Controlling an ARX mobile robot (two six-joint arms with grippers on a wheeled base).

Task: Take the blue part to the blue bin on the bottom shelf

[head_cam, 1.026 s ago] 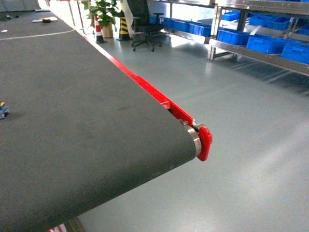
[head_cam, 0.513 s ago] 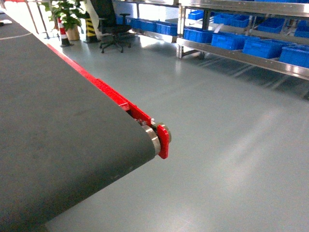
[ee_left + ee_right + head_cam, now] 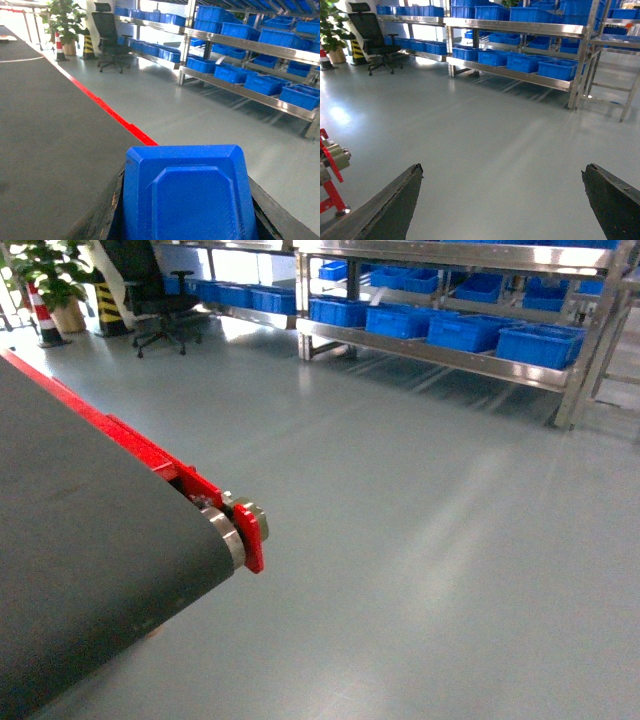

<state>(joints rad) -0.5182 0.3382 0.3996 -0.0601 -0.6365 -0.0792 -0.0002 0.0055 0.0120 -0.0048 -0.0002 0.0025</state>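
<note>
Blue part (image 3: 187,195) clamped in left gripper (image 3: 186,220), above conveyor belt (image 3: 45,130). Rigid moulded plastic, likely light, smooth-faced; side walls best for grip. Right gripper (image 3: 502,205) spread wide, empty. Bottom shelf (image 3: 440,355) well apart.

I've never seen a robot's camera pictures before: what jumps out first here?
The big blue part fills the left wrist view, clamped in the left pincer. Across the grey floor stand steel racks, blue bins lining the bottom shelf. A dark conveyor belt edged in red fills the head view's left.
</note>
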